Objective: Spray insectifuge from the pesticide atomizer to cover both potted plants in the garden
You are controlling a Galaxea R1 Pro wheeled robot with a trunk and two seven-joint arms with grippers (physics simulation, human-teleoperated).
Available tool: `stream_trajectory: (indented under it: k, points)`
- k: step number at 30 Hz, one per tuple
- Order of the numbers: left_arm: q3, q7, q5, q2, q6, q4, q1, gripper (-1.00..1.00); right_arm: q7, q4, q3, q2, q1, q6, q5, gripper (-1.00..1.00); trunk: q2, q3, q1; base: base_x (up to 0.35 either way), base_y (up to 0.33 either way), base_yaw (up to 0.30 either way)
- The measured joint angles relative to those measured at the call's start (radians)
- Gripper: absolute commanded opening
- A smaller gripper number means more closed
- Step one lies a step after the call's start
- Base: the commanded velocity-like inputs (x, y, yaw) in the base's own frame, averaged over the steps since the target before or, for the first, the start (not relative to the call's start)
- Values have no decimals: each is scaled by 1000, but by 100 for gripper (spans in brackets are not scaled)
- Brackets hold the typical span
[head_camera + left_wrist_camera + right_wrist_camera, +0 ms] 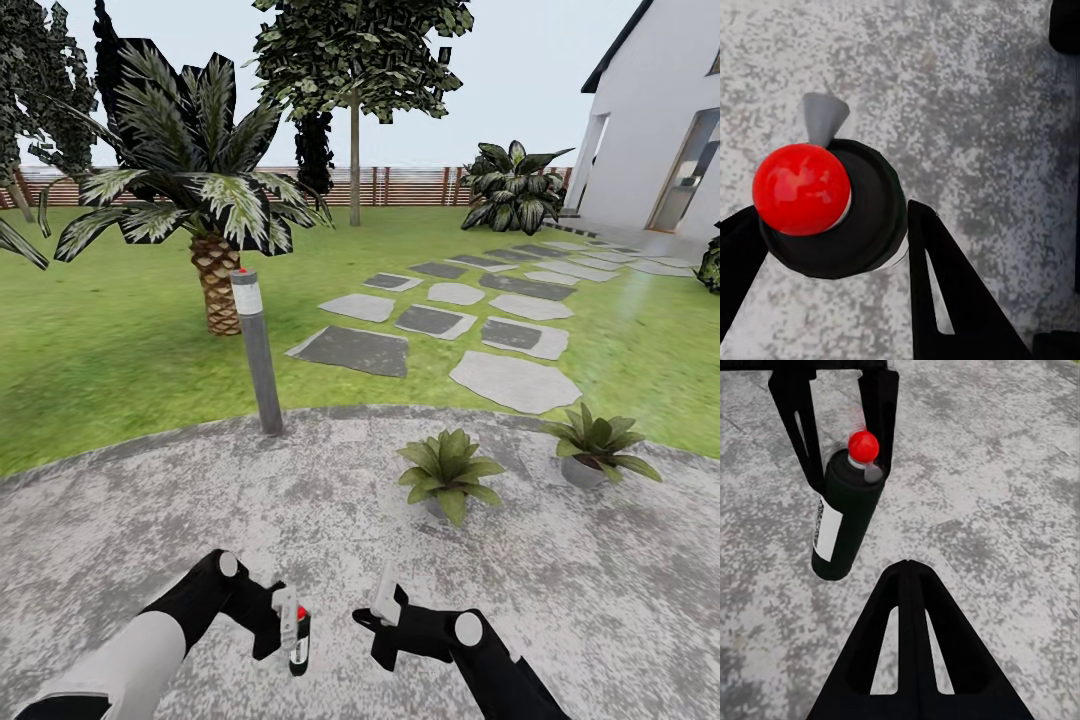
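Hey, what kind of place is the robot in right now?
A house garden, most likely: green lawn with grey stepping stones, a slatted wooden fence, and a round paved patio with two potted plants.

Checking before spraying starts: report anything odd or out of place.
The lawn bollard beside the palm leans instead of standing plumb. The pesticide atomizer hangs upright in the left gripper over the patio, jaws closed on it. Both potted plants stand upright, nothing spilled.
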State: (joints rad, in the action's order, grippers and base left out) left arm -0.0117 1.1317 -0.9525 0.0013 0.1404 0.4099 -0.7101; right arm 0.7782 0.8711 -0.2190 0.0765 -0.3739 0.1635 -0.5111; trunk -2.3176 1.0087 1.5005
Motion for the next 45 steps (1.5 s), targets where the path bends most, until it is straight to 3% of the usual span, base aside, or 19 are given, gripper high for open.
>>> stream_trajectory:
  k: [13,25,45]
  points:
    - [-10,1,2,-78,24,0,1,-100,0,2,0,0,0,0,0,-100,0,0,0,0,0,0]
    - [-10,1,8,-104,28,-1,2,-100,0,2,0,0,0,0,0,-100,0,0,0,0,0,0]
    - [-10,26,13,-121,70,-3,2,-100,0,2,0,0,0,0,-2,-100,0,0,0,0,0,0]
